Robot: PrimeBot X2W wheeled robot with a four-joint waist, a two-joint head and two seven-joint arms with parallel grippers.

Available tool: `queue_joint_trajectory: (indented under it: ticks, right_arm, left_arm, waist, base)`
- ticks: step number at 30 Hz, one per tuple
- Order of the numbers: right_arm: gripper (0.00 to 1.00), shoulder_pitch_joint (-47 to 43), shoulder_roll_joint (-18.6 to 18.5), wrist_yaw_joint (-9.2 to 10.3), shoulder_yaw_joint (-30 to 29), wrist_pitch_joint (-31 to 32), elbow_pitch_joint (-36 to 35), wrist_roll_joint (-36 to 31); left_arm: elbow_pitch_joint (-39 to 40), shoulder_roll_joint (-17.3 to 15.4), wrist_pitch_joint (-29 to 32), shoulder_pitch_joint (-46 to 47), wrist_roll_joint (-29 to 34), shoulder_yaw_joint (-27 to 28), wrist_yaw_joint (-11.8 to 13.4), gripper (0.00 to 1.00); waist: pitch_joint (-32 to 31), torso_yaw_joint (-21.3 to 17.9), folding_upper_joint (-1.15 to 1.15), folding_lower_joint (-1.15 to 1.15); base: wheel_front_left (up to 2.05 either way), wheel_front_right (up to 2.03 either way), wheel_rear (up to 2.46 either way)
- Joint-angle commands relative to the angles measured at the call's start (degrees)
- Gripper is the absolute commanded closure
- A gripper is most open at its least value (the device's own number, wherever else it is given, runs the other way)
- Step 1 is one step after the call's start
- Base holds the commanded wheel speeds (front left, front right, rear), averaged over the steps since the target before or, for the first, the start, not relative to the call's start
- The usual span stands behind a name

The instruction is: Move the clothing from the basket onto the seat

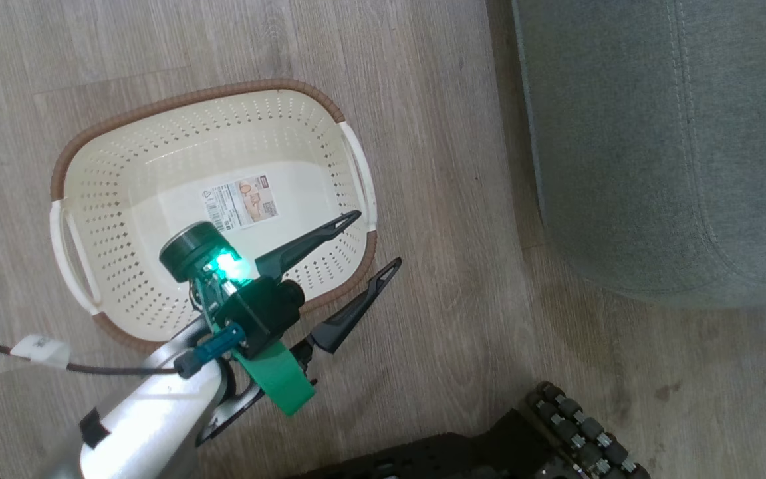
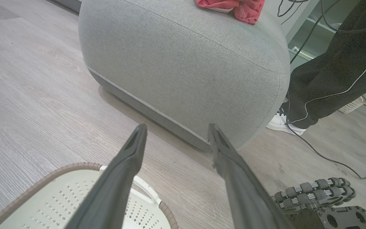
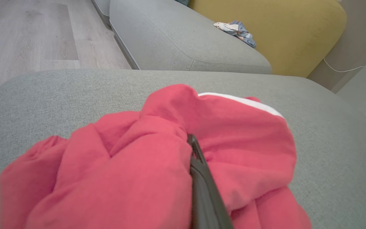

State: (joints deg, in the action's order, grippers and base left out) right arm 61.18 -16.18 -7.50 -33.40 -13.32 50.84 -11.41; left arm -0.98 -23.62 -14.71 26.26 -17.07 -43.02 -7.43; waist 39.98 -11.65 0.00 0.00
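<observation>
Clamps the clothing in the right gripper, seat beneath; holds the left gripper spread apart, basket partly below.

Floor bears basket and seat; clothing lies on seat.
</observation>
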Motion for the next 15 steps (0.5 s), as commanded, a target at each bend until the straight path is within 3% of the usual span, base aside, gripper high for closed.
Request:
queue_joint_trajectory:
  ticks: [1,7,8,9,10,15]
  right_arm:
    - [1.00,0.89,-0.71,0.01,-0.19,-0.38,-0.92,-0.61]
    - [1.00,1.91,-0.98,0.01,-2.14,-1.19,1.69,-2.12]
    - [0.72,1.99,-1.08,0.01,-2.45,-1.34,1.61,-2.25]
    - [0.25,2.01,-1.06,0.01,-2.60,-1.43,1.69,-2.35]
    - [0.00,1.97,-1.07,0.01,-2.61,-1.50,1.83,-2.49]
    - [0.00,1.15,-0.81,0.01,-1.77,-1.64,1.75,-3.23]
  left_arm:
    - [1.69,-1.23,-0.29,0.93,0.32,1.46,-0.06,0.00]
    - [1.30,-0.97,-0.29,1.04,0.24,1.33,-0.06,0.00]
    - [1.20,-0.85,-0.29,1.04,0.23,1.27,-0.06,0.00]
    - [1.11,-0.70,-0.29,1.05,0.23,1.18,-0.06,0.00]
    - [1.00,-0.53,-0.29,1.05,0.22,1.10,-0.06,0.00]
    - [0.37,0.77,-0.29,0.76,0.10,0.79,-0.06,0.00]
  waist:
    - [-0.02,-0.05,0.00,0.00]
    - [-0.86,-0.39,0.00,0.00]
    - [-1.15,-0.46,0.00,0.00]
    - [-1.51,-0.54,0.00,0.00]
    - [-1.87,-0.63,0.00,0.00]
    - [-4.58,-1.24,0.00,0.00]
  base:
    - [0.00,0.00,0.00]
    - [0.00,0.00,0.00]
    - [0.00,0.00,0.00]
    - [0.00,0.00,0.00]
    - [0.00,0.00,0.00]
    - [0.00,0.00,0.00]
